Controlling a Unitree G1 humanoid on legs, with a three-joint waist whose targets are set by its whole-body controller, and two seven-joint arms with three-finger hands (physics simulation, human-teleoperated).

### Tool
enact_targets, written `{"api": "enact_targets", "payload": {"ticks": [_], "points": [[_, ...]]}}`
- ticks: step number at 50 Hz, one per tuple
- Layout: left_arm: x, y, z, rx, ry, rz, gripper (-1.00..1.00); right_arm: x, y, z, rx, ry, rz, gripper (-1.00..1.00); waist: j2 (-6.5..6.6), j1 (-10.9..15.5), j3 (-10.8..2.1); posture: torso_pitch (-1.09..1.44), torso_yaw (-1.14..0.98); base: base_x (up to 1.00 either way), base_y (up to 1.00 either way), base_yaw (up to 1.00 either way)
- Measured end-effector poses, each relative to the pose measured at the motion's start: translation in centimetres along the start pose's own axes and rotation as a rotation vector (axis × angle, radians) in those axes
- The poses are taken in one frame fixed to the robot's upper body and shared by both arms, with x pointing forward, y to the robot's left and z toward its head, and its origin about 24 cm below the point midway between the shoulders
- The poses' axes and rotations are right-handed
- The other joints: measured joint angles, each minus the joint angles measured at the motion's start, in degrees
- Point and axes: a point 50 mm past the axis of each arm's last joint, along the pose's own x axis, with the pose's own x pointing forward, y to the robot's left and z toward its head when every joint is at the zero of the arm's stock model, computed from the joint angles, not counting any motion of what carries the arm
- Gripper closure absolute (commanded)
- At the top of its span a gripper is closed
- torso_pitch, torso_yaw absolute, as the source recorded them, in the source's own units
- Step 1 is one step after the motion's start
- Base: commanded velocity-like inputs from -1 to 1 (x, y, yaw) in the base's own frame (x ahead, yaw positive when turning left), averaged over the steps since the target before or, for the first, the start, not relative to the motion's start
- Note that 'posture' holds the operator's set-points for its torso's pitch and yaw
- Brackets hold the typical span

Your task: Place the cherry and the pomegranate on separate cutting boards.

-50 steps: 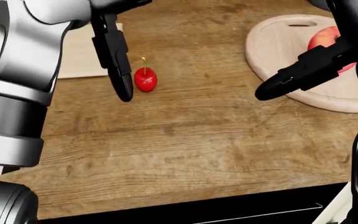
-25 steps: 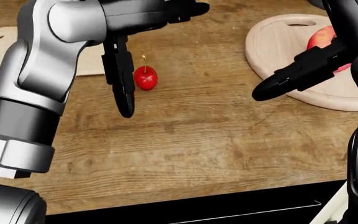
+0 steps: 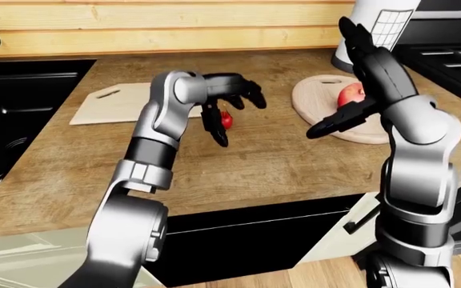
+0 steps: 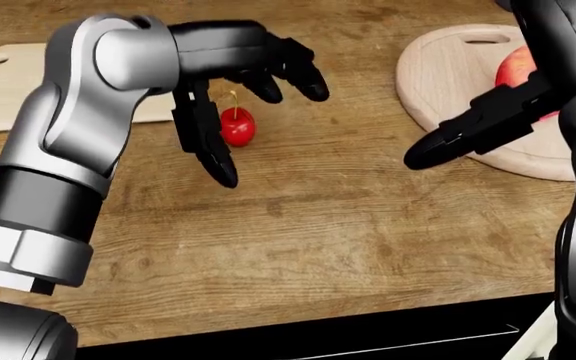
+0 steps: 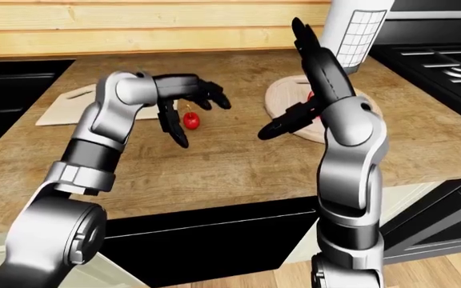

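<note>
A small red cherry (image 4: 236, 126) with its stem up lies on the bare wooden counter. My left hand (image 4: 268, 133) is open around it: the thumb (image 4: 208, 146) hangs down on the cherry's left, and the other fingers (image 4: 286, 69) arch over it without closing. The rectangular cutting board (image 3: 117, 102) lies just to the left with nothing on it. The red pomegranate (image 3: 351, 94) rests on the round cutting board (image 3: 309, 96). My right hand (image 5: 282, 78) is raised over that board, open, with its fingers spread upward and its thumb pointing left.
A black sink (image 3: 22, 114) is sunk into the counter at the left. A white canister (image 3: 375, 27) stands behind the round board and a black stove (image 3: 455, 60) is at the right. The counter edge (image 4: 298, 319) runs along the bottom of the head view.
My left hand has turned at the wrist, and its fingers have swung in over the cherry from the left. The cherry, the pomegranate and the right hand have barely moved.
</note>
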Motion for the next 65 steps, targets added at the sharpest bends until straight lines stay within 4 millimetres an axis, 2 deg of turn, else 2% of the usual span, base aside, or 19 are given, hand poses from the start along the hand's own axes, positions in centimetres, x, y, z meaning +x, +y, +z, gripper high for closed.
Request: {"api": "enact_targets", "payload": {"ticks": [28,29,50,58,65], "points": [[1.2,-0.4,-2.5,0.028,0.073,0.052,-0.36,-0.1,0.9,-0.6,0.002,0.006,0.017,-1.00,0.15,-0.2,-0.38,0.00,0.00,0.00,0.00,0.00],[1.2,-0.4,-2.5,0.029,0.073,0.053,-0.30,-0.1,0.9,-0.6,0.002,0.006,0.016,-1.00,0.15,-0.2,-0.37,0.00,0.00,0.00,0.00,0.00],[2.0,-1.0,-3.0,0.045,0.117,0.082,-0.10,0.0,1.0,-0.8,0.006,0.009,0.020,-1.00,0.11,-0.3,-0.63,0.00,0.00,0.00,0.00,0.00],[2.1,-0.9,-2.9,0.053,0.110,0.096,0.15,0.0,1.2,-1.1,0.006,0.015,0.022,-1.00,0.09,-0.3,-0.67,0.00,0.00,0.00,0.00,0.00],[2.1,-0.9,-2.8,0.067,0.102,0.098,0.25,-0.1,1.2,-1.1,0.005,0.013,0.024,-1.00,0.13,-0.3,-0.68,0.00,0.00,0.00,0.00,0.00]]}}
